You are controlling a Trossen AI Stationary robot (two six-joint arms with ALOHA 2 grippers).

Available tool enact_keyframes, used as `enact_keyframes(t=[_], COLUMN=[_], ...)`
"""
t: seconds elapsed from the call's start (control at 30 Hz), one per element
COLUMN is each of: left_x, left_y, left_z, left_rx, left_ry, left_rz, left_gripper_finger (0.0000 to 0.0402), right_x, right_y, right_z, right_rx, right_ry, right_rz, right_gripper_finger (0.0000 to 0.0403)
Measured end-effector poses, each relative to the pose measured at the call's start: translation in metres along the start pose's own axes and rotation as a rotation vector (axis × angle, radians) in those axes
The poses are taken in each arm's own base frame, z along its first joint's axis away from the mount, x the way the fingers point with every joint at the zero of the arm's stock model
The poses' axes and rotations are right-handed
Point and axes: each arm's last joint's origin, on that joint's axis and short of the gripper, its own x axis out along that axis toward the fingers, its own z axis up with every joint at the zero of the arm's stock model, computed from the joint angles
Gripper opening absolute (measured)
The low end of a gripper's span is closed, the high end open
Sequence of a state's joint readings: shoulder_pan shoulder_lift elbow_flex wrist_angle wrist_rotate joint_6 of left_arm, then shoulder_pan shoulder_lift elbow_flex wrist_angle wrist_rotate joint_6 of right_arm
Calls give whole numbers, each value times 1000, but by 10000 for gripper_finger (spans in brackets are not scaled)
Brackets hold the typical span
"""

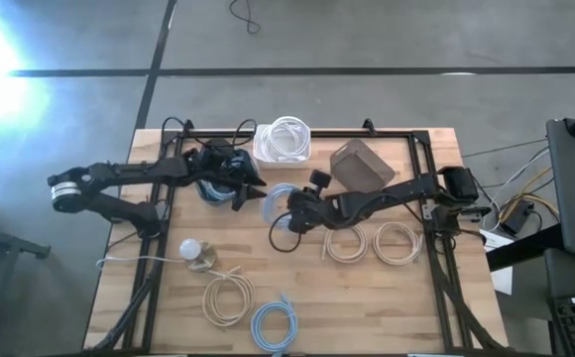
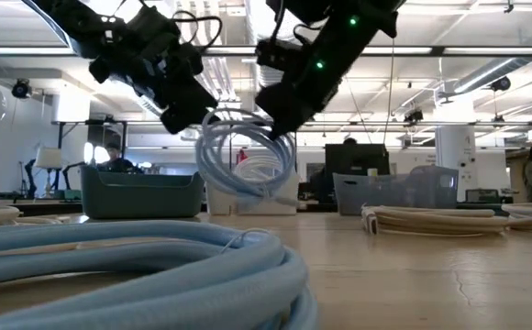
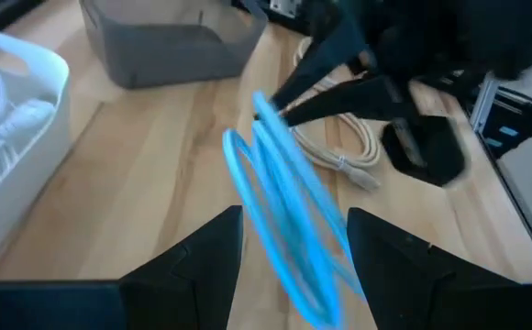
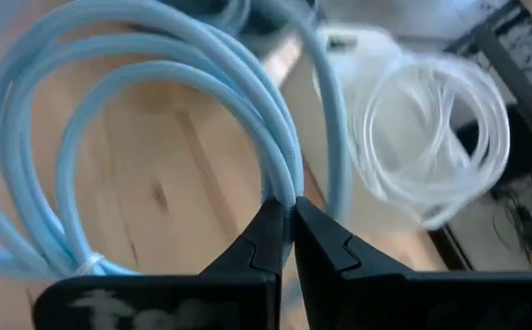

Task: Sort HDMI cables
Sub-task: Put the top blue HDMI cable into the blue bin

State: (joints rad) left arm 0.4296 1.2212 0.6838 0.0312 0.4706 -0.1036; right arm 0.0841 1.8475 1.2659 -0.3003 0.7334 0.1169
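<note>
One light blue coil pinched in my right gripper, lifted clear of the table.

Fingers clenched on a few strands only, coil hanging mid-table, between the white bin and the tan coils. My left gripper waits just beside it, fingers spread, gripping nothing. Judgement: carry slowly and level so no loop slips, and lower fully over the teal bin before letting go.
</note>
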Motion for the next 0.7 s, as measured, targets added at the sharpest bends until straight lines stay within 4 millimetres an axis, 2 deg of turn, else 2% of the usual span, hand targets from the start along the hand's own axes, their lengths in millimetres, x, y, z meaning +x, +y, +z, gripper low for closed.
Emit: enact_keyframes(t=[0.13,0.37,0.7], left_x=[10,23,27], left_y=[5,14,15], left_z=[-5,-15,-18], left_rx=[-23,-44,-50], left_ry=[28,89,103], left_rz=[-1,53,21], left_gripper_finger=[202,202,202], right_x=[0,0,4], right_y=[1,1,4], right_z=[6,5,3], right_rx=[-18,-25,-32], right_ry=[-50,-49,-38], right_rz=[5,14,61], right_gripper_finger=[13,13,13])
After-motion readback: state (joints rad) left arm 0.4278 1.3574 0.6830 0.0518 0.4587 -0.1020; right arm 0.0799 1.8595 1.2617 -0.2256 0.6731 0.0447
